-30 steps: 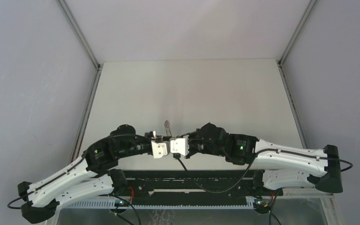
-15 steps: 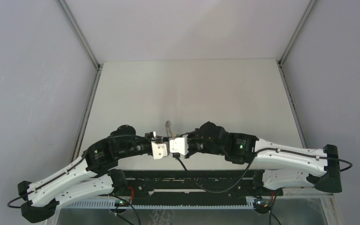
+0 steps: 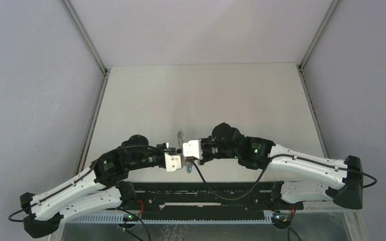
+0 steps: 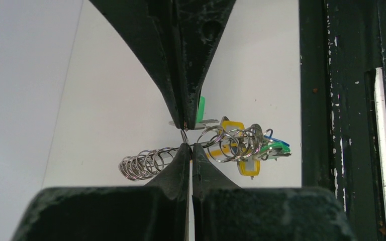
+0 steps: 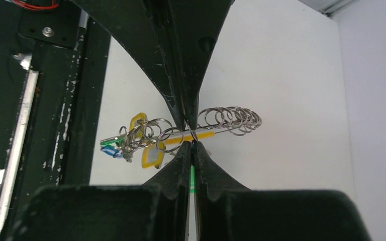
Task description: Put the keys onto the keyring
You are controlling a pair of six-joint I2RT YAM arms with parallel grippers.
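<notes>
keyring (image 4: pixel 139 164): judged light, limp and slippery, strung across the tips of left jaws and right jaws, both pressed together pinching a thin loop, keys (image 4: pixel 275 146) bunched beside; hold one loop, not the coil.

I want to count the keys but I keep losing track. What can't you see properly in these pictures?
- Left wrist view: the green key in the right gripper is mostly hidden behind it.
- Both wrist views: the other keys tangle in the keyring, so there is no sure count. Which ring the left gripper pinches is hidden inside its grip.
- Top view: keys and keyring are too small, partly under both grippers.
</notes>
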